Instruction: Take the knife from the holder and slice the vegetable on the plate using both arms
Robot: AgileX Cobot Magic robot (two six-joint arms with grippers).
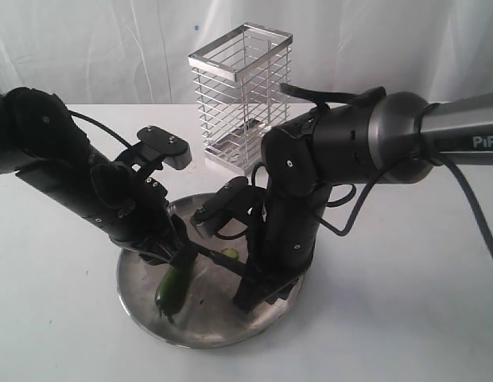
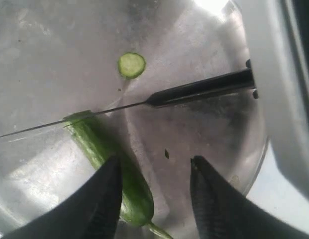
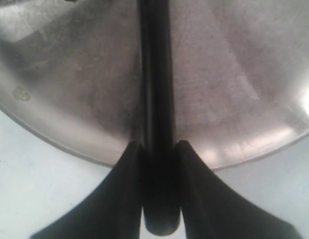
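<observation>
The dark green vegetable lies on the steel plate, with one cut pale-green slice beside it. In the left wrist view the knife lies across the cut end of the vegetable, its thin blade resting on it, and the slice lies beyond. My left gripper is open over the stem end, one finger against the vegetable and the other well apart. My right gripper is shut on the knife's black handle at the plate's edge.
The chrome wire holder stands behind the plate at the back of the white table, and nothing shows inside it. Both arms crowd over the plate, the left gripper and right gripper close together. A white curtain backs the scene.
</observation>
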